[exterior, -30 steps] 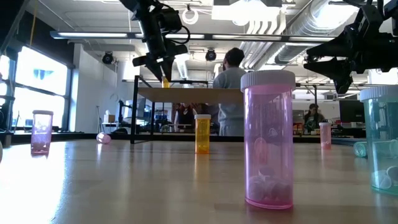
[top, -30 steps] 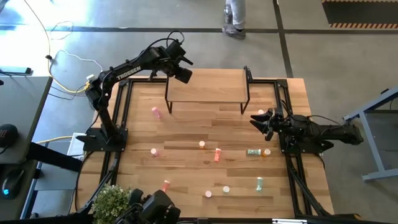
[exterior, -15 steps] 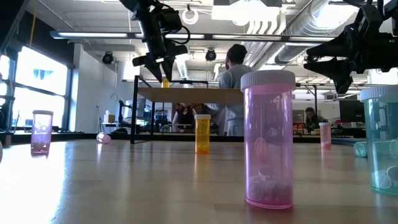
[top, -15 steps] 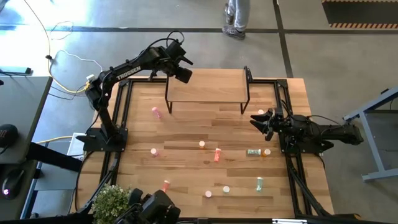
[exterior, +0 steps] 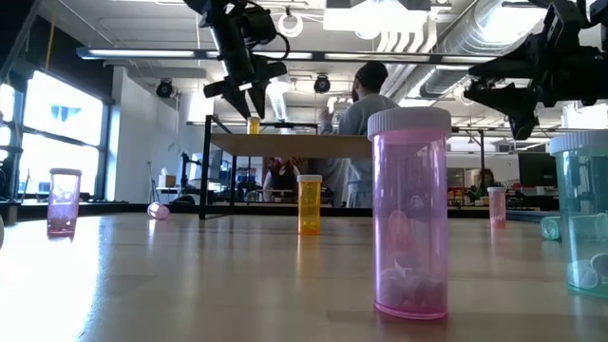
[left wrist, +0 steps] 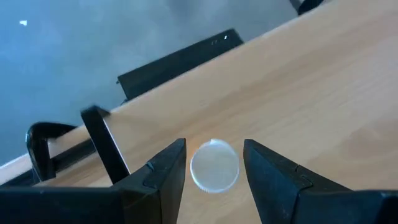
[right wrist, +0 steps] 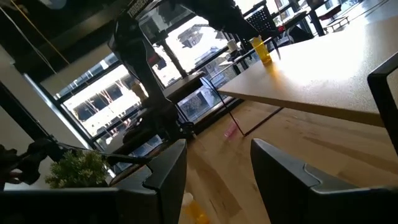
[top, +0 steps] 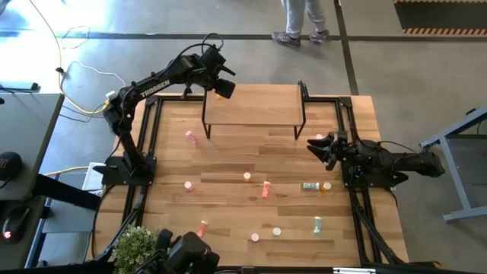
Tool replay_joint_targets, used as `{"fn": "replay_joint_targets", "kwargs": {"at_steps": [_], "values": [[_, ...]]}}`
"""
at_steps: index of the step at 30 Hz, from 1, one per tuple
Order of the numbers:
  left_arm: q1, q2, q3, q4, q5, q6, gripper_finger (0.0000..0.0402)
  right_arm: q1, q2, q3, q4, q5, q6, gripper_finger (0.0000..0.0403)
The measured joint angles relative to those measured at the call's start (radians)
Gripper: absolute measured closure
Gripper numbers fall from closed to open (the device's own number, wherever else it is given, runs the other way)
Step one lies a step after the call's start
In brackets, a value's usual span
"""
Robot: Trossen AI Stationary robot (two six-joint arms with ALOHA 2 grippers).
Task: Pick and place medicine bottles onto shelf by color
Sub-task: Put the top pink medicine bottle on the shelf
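Up at the far left corner of the shelf (top: 255, 108), the left pincer (top: 218, 85) hangs just above an orange bottle (exterior: 253, 124) that stands upright on the board; its fingers (left wrist: 165, 177) are apart, one on each side of the bottle's pale cap (left wrist: 214, 166), and seem clear of it. The right pincer (top: 323, 146) waits over the right side of the bench (top: 228, 164), near the shelf's right legs, with its fingers spread and nothing between them. Other bottles are scattered on the bench: a pink one (top: 190, 138) lying left of the shelf, an orange one (exterior: 310, 204) upright at mid-bench, a pink one (exterior: 409, 214) upright at the near edge, a teal one (top: 310, 186) lying near the right arm. A person (exterior: 364, 128) stands beyond the bench.
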Motion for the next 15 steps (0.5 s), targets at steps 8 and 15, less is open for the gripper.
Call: {"fn": "replay_joint_targets", "kwargs": {"at_steps": [8,15], "values": [[0.006,0.0,0.147,-0.011,0.006,0.091,0.0249,0.0,0.0,0.051,0.006,0.009,-0.027,0.0233],[-0.02,-0.002,0.32,-0.045,0.124,0.158,0.0249,0.0,0.0,0.159,0.002,0.011,-0.039,0.0233]]}}
